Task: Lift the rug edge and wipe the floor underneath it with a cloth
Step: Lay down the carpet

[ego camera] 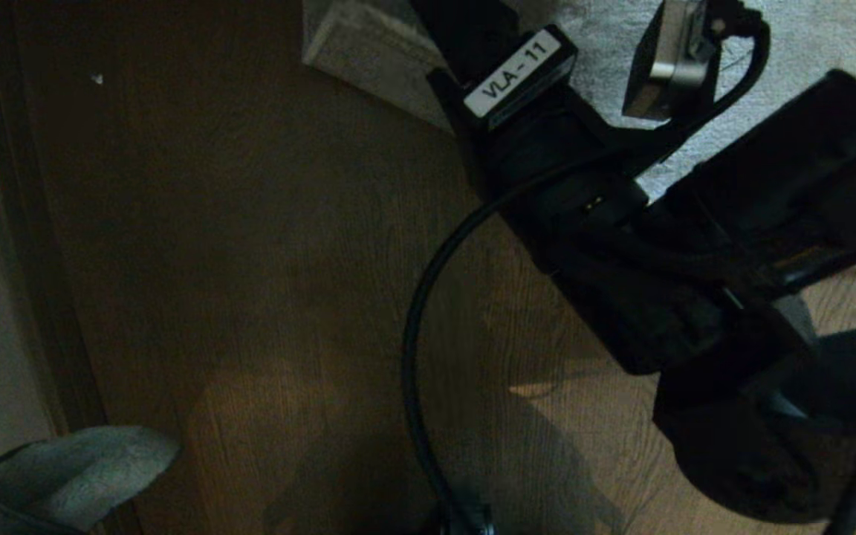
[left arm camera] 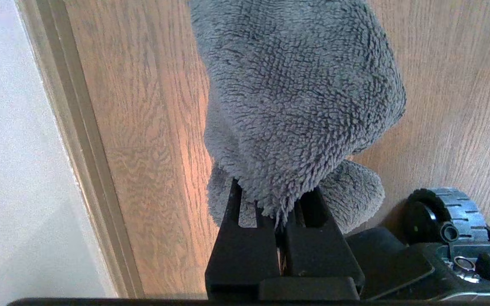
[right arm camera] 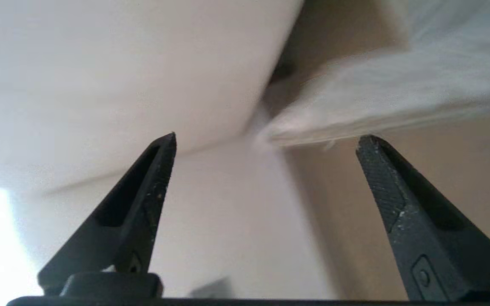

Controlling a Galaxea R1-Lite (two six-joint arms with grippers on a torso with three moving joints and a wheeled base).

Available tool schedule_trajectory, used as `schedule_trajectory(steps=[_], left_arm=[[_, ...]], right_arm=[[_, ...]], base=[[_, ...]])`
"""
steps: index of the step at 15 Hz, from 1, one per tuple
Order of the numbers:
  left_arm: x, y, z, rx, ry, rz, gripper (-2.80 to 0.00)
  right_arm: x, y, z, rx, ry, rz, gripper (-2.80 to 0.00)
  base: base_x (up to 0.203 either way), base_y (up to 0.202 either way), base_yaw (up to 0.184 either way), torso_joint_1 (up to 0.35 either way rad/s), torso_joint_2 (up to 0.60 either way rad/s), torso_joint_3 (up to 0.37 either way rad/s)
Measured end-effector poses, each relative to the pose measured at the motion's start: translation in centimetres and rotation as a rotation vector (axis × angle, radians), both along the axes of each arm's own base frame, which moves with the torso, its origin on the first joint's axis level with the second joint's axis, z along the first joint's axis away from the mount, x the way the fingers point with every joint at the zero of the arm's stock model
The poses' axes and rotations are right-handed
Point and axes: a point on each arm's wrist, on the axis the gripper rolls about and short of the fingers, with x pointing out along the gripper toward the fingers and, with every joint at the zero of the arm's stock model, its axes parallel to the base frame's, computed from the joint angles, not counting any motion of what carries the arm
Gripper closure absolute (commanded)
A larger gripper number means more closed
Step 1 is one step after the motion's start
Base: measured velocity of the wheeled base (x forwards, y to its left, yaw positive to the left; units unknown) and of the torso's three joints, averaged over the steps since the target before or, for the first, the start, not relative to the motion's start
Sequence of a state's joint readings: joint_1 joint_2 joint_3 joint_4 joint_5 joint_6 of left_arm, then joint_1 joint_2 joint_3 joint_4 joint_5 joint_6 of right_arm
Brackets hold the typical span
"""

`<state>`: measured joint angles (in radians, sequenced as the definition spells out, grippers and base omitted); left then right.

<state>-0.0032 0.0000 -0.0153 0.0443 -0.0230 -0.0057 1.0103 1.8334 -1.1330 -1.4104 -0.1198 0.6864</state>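
The cloth (left arm camera: 296, 97) sits pinched in the left tool (left arm camera: 277, 208) (right tool (right arm camera: 266, 140), wide apart, tagged "VLA-11").

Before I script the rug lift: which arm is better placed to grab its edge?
The right. The right gripper is open and empty at the light grey short-pile rug's edge, while the left gripper is shut on the small plush grey cloth, away from it.

White label (ego camera: 519, 73) "VLA-11", seemingly, on the right arm (ego camera: 621, 245)
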Motion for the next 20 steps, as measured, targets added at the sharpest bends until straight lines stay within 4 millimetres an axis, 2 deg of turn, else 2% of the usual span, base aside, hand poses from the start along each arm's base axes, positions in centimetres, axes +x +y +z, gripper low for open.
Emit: schedule_trajectory(steps=[3,6,12,13,17,20], left_arm=[[0.0,0.0,0.0,0.000,0.000,0.000,0.00],[0.0,0.0,0.0,0.000,0.000,0.000,0.00],[0.0,0.0,0.0,0.000,0.000,0.000,0.00],[0.0,0.0,0.0,0.000,0.000,0.000,0.00],[0.0,0.0,0.0,0.000,0.000,0.000,0.00],[0.0,0.0,0.0,0.000,0.000,0.000,0.00]], right_arm=[[-2.2,1.2,-1.3,-0.045,0.026,0.074,-2.80],[-3.6,1.5,-3.3,-0.097,0.055,0.115,-2.80],[-4.4,1.2,-6.7,-0.177,0.099,0.122,-2.80],[-4.4,1.1,-7.0,-0.182,0.107,0.114,0.00],[-3.7,1.2,-8.5,-0.214,0.155,0.065,0.00],[-1.5,1.5,-11.1,-0.264,0.226,-0.037,0.00]], base=[[0.000,0.000,0.000,0.000,0.00,0.000],[0.000,0.000,0.000,0.000,0.00,0.000],[0.000,0.000,0.000,0.000,0.00,0.000],[0.000,0.000,0.000,0.000,0.00,0.000],[0.000,0.000,0.000,0.000,0.00,0.000],[0.000,0.000,0.000,0.000,0.00,0.000]])
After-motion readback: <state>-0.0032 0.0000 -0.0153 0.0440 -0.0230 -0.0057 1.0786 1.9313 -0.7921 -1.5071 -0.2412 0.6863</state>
